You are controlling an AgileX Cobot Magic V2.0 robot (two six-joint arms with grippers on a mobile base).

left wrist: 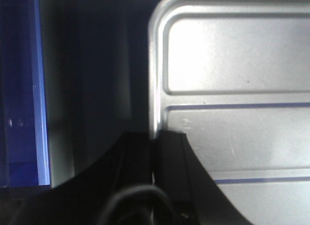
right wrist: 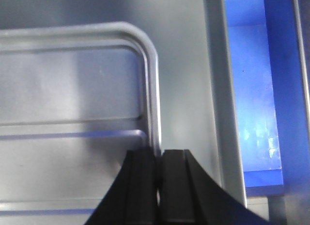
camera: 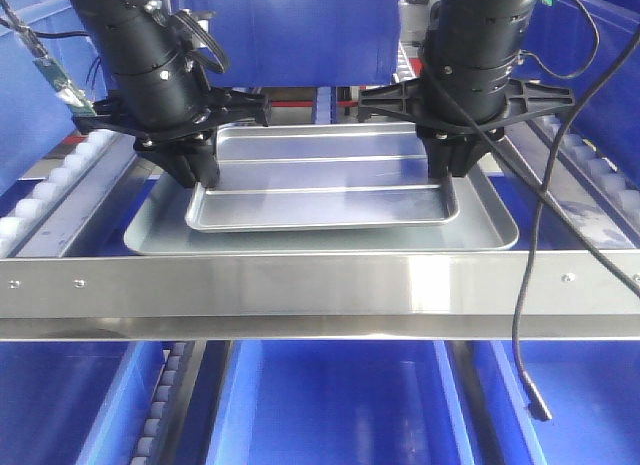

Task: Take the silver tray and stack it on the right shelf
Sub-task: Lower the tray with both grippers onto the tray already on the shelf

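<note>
The shiny silver tray with two long ridges is over a larger dull grey tray that rests on the shelf. I cannot tell whether the two trays touch. My left gripper is shut on the silver tray's left rim. The left wrist view shows the silver tray's rim running down into the closed left gripper. My right gripper is shut on the right rim. In the right wrist view that silver tray's rim enters the right gripper, with the grey tray beside it.
White roller rails run along the shelf's left side and right side. Blue bins sit below the front bar and more blue walls stand behind. A black cable hangs from the right arm across the bar.
</note>
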